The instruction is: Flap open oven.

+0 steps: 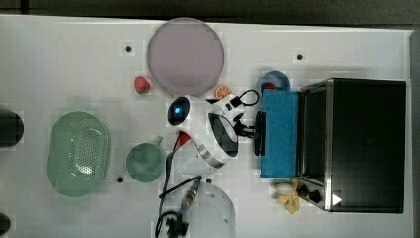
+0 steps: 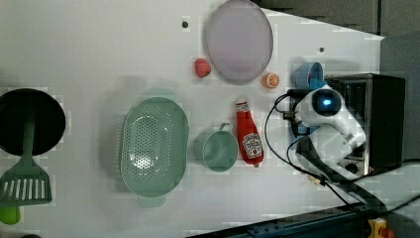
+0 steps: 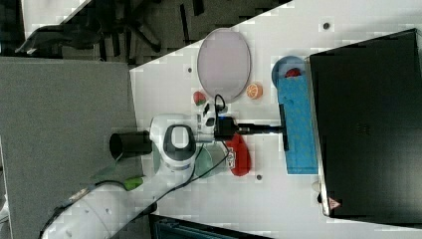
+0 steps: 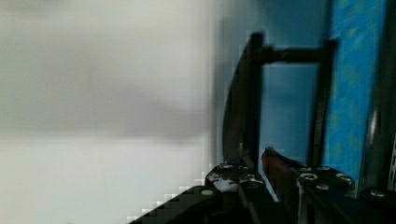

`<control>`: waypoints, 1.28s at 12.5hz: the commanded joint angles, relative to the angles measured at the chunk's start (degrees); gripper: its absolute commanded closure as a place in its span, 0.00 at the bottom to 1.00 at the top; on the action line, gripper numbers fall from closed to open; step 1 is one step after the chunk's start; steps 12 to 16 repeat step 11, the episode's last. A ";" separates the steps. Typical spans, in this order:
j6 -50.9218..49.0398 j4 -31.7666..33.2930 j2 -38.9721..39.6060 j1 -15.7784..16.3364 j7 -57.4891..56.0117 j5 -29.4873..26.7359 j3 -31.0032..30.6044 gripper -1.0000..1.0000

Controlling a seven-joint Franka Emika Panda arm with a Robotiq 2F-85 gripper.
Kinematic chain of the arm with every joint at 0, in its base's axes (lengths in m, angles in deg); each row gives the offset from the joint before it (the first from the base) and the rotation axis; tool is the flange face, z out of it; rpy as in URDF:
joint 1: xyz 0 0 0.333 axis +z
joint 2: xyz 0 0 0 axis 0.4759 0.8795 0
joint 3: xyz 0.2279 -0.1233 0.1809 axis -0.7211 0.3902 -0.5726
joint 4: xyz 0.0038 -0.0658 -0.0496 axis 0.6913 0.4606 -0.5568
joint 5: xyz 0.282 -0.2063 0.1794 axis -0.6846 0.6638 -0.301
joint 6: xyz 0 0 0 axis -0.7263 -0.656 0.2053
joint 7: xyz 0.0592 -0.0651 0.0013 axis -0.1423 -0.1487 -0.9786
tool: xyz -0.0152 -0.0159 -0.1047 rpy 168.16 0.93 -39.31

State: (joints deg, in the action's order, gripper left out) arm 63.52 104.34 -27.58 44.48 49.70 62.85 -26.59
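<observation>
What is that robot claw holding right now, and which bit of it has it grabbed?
The gripper is closed on the oven door's dark bar handle, near the bar's middle. The blue glass door of the oven is already flapped down.

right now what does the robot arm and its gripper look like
The arm is white with rounded segments and dark oval caps at the joints; a blue light glows on one segment. Black cables loop along it. The gripper is black, long and narrow, on a black wrist block. In the wrist view its fingers look dark and scuffed.
</observation>
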 commanded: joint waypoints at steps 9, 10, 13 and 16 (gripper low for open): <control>-11.35 -3.93 -27.02 -1.10 3.26 -33.35 0.42 0.83; -13.36 -4.77 -28.81 -1.09 3.33 -35.01 0.43 0.83; -15.26 -5.66 -30.57 -1.09 3.76 -36.18 0.45 0.83; -15.26 -5.66 -30.57 -1.09 3.76 -36.18 0.45 0.83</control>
